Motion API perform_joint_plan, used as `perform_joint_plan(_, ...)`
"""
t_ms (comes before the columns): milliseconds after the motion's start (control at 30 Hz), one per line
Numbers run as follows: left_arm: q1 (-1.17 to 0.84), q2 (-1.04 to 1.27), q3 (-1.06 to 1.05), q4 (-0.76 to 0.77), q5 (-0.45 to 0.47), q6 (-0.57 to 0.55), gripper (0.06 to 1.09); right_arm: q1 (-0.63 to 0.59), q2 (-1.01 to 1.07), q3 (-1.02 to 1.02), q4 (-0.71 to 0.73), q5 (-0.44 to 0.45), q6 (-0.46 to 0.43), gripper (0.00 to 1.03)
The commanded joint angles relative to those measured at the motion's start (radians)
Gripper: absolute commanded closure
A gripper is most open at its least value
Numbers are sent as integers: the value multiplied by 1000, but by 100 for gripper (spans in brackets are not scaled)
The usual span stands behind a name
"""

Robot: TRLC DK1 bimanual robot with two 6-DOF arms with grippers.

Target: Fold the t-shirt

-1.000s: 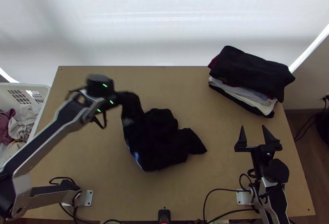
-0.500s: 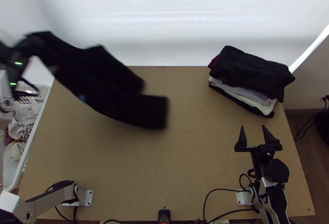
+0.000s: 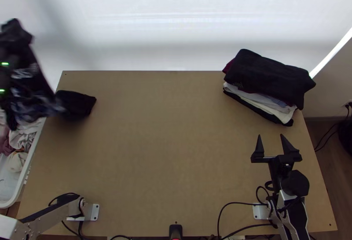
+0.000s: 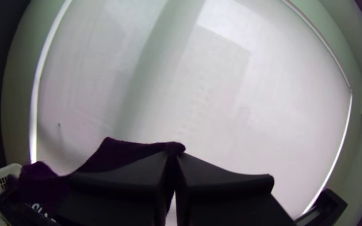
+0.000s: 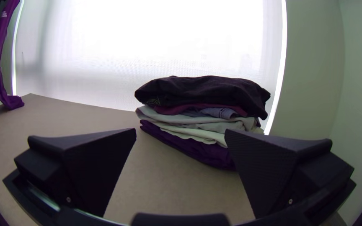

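While your left gripper (image 4: 174, 155) clamps shirt (image 3: 78, 103), fingers together, cloth hangs below it by table's (image 3: 176, 160) left edge; right gripper (image 3: 270, 136) nearer, fingers apart; likely swing shirt inward to spread

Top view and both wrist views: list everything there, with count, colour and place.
T-shirt: one, black, hanging from the left pincer, lower end at the table's far left corner
Folded stack: one, black on top, paler layers below, far right of table
Table: one, light wood, centre
Basket: one, white, beside the table's left edge
Clothes: several, whitish, beige and mauve, in the basket
Blind: one, white, behind the table
Cables: several, black, mostly near edge
Arms: two, silver-grey and black, left and right
Left pincer: one, black, far left
Right pincer: one, black, near right
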Motion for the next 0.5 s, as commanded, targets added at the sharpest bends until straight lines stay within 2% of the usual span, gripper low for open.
perform_joint_plan(0,-154,-13,-80,30,-70,52,105,10,-7,-12,14,-3,10,4)
perform_joint_plan(200,-438,28,-242,57,-174,50,105,10,-7,-12,14,-3,10,4)
perform_joint_plan(467,-648,195,-331,99,-179,12,105,6,-7,-10,14,-3,20,4)
